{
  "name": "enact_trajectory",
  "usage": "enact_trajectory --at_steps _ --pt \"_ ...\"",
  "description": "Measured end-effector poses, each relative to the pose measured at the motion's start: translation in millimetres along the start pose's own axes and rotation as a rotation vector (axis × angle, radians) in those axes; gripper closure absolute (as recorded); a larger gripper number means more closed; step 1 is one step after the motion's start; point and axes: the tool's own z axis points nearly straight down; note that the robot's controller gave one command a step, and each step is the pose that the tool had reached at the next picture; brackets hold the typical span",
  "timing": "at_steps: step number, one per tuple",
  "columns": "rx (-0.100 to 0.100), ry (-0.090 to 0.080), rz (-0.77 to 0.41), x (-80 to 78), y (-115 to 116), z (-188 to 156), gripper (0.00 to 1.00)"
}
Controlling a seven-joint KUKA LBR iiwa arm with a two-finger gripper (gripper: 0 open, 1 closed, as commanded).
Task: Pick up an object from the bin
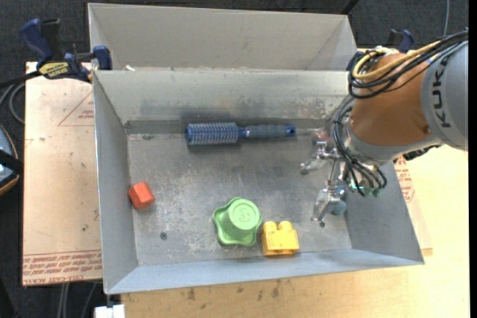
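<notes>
Camera view: the orange-covered arm [387, 115] is reaching in from the right, and the end effector [320, 186] is sitting low over the right side of the grey bin [112, 175]. Its two metal fingers are looking spread apart and released, with nothing between them, just bare bin floor.

So I'm reading this as the approach step, not a grab yet. Nothing is being lifted, and everything in the bin is lying flat on the floor.

What's in there:
- A yellow brick [279, 237] near the front wall, closest to the end effector, off to its lower left and apart from it.
- A green lobed round piece [237, 221] just beside the brick on its left, looking like it's touching it.
- A blue hairbrush [223, 134] lying along the back wall, handle pointing right toward the arm.
- An orange block [140, 195] way over by the left wall, well apart from everything.

I can't tell which one it's going for, since the fingers aren't round anything. My guess is the yellow brick, or maybe the brush handle.

For the brick, the next move is calling for a shift toward the front wall and lining the fingers up across the brick's two free sides. The green piece is crowding its left side, so a finger could be bumping that. The front wall is also close, so room is looking tight.
</notes>
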Motion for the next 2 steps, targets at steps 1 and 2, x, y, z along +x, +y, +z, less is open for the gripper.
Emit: enact_trajectory --at_steps 1,2 --pt "0.0 -0.014 -0.315 -7.5 -60.3 60.3 0.0" --pt "0.004 -0.012 -0.252 -1.3 -82.7 27.7 0.0"
